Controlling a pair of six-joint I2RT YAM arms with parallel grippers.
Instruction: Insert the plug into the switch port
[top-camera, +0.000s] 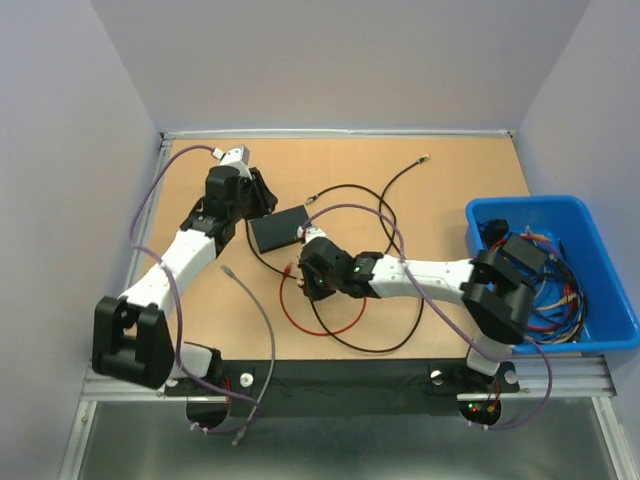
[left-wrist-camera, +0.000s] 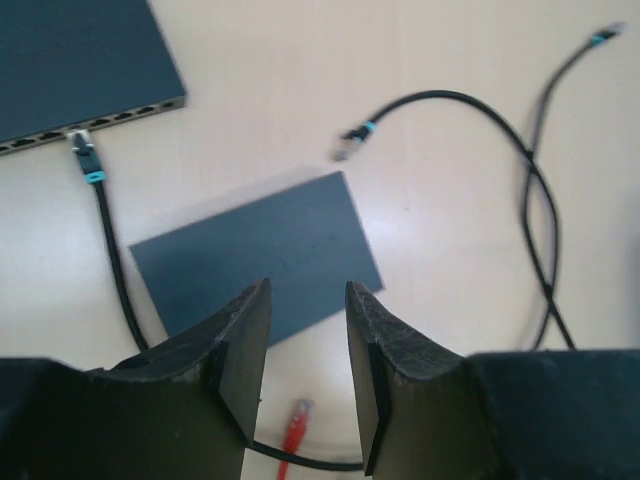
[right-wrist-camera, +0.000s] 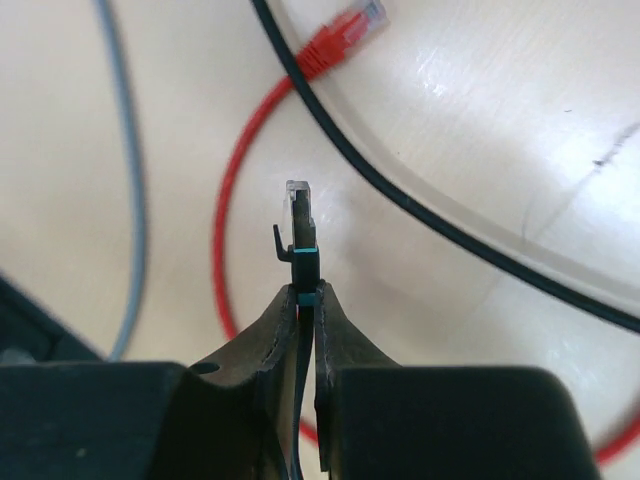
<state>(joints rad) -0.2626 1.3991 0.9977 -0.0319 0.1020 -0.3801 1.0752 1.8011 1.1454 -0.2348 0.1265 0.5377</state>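
Right hand (right-wrist-camera: 305, 298): clamped on the rear of the plug (right-wrist-camera: 298, 215); its tip sticks out past the fingertips, in line with them.
Left hand (left-wrist-camera: 305, 370): jaws parted, gripping nothing, above a flat dark box (left-wrist-camera: 260, 250).
Switch (left-wrist-camera: 70, 60): on the desk (left-wrist-camera: 450, 230), beyond the dark box; its port row (left-wrist-camera: 130, 115) faces that box.
Key relation: the switch lies up-left of the right hand, with the dark box between; the left hand is nearer.
Next, likely: line the plug's long axis square to the port row.

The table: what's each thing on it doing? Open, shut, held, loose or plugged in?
left fingers: open, holding nothing.
right fingers: shut on the black plug.
red plug: loose on the table.
switch: one black cable plugged in.
blue bin: holding cables.
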